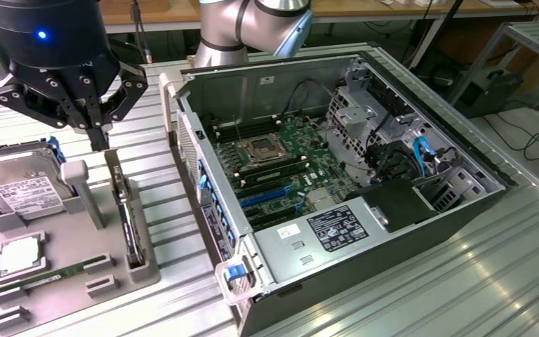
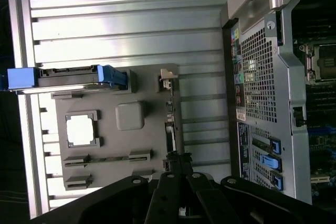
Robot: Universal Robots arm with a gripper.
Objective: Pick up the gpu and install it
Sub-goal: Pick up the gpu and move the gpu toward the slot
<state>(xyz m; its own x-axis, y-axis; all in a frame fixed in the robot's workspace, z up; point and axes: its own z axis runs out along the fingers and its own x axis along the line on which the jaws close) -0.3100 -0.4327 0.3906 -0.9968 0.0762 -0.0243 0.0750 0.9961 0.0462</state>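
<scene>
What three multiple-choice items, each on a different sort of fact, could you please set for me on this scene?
1. Where is the gpu? A in the gripper; B flat on the hard drive; C on edge in the grey tray.
2. What colour is the hard drive's frame? A blue; B red; C yellow.
3. The gripper's fingers are: A spread wide; B shut; C bent.
Answers: C, it stands in the tray's slot; A, blue shows at the drive's ends; B, the fingers meet at their tips.
</scene>
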